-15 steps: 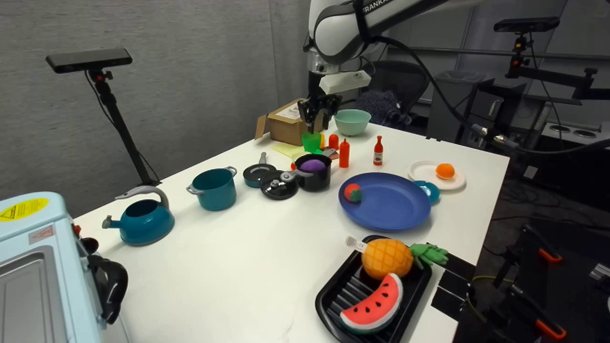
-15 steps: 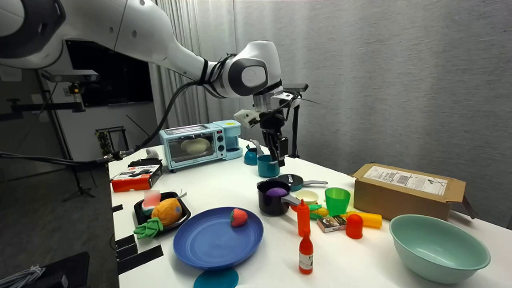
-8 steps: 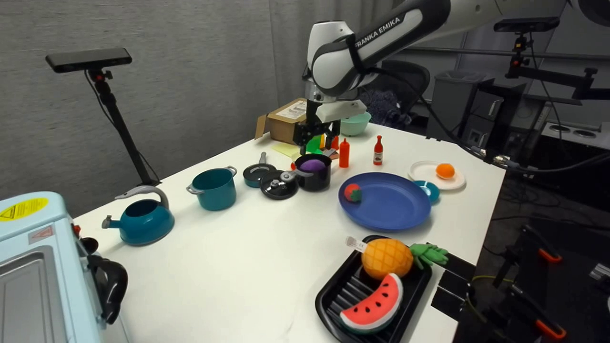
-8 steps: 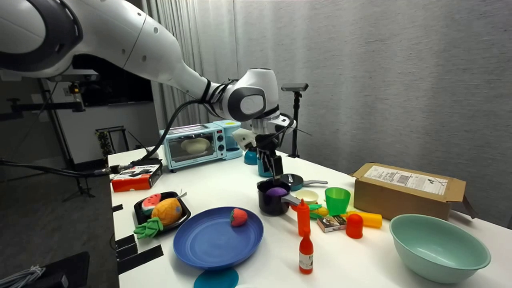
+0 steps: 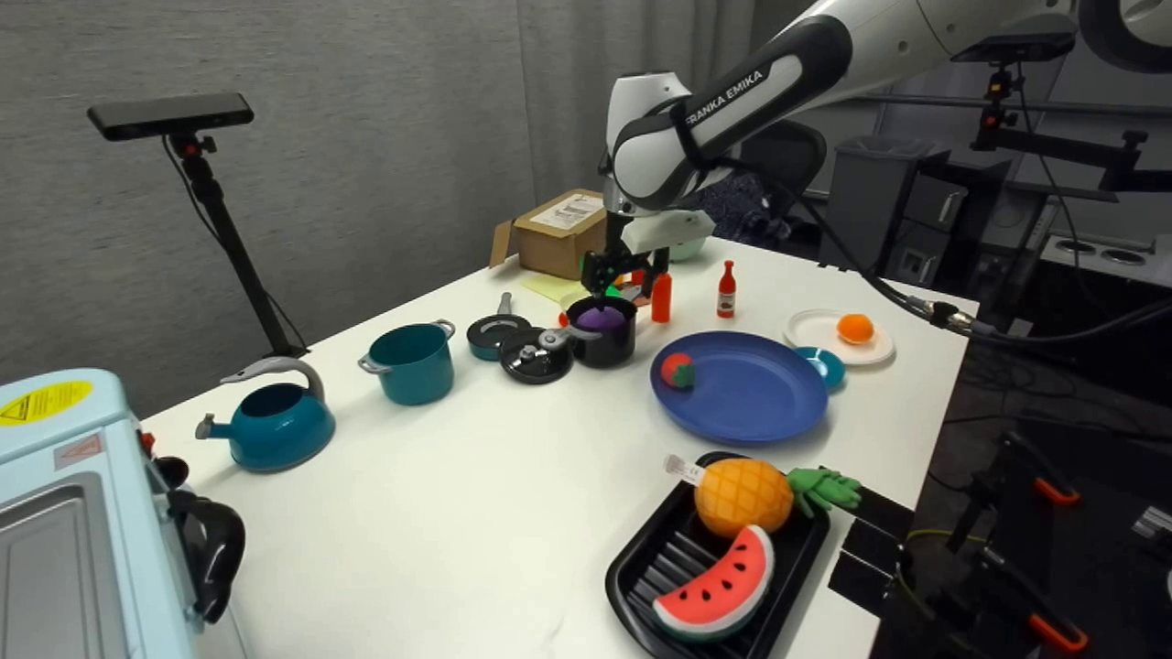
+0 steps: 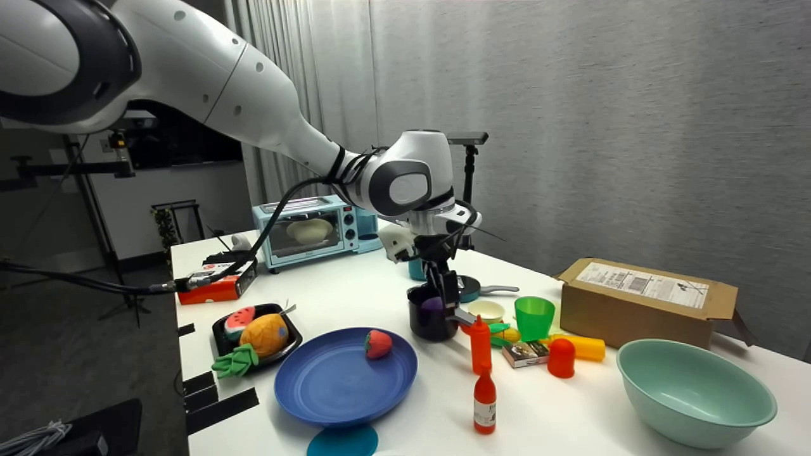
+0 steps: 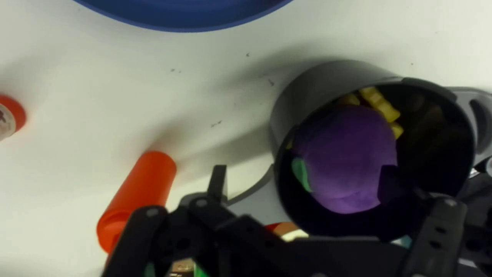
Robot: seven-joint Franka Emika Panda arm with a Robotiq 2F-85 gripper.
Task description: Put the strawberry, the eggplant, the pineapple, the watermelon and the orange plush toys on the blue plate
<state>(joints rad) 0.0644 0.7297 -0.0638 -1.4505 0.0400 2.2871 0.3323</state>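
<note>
My gripper (image 7: 303, 182) stands open low over the black pot. In the wrist view its right finger (image 7: 389, 181) reaches over the pot's opening, overlapping the purple eggplant (image 7: 348, 154) in view; whether they touch I cannot tell. The left finger (image 7: 218, 181) is outside the rim, above the handle. A red strawberry (image 5: 678, 370) lies on the blue plate (image 5: 751, 394). The pineapple (image 5: 743, 497) and the watermelon (image 5: 719, 586) rest in a black tray, visible in both exterior views. On a small white plate sits the orange (image 5: 855, 329).
The black pot (image 7: 334, 79) also holds yellow pieces. Close by stand a red squeeze bottle (image 7: 150, 181) and a sauce bottle (image 6: 485, 405). A green cup (image 6: 534, 318), cardboard box (image 6: 640, 304) and mint bowl (image 6: 697, 392) are further along; a teal pot (image 5: 417, 366) stands apart.
The gripper has come down to the black pot, with its jaws opening wider on the way. The toys and dishes lie where they were.
</note>
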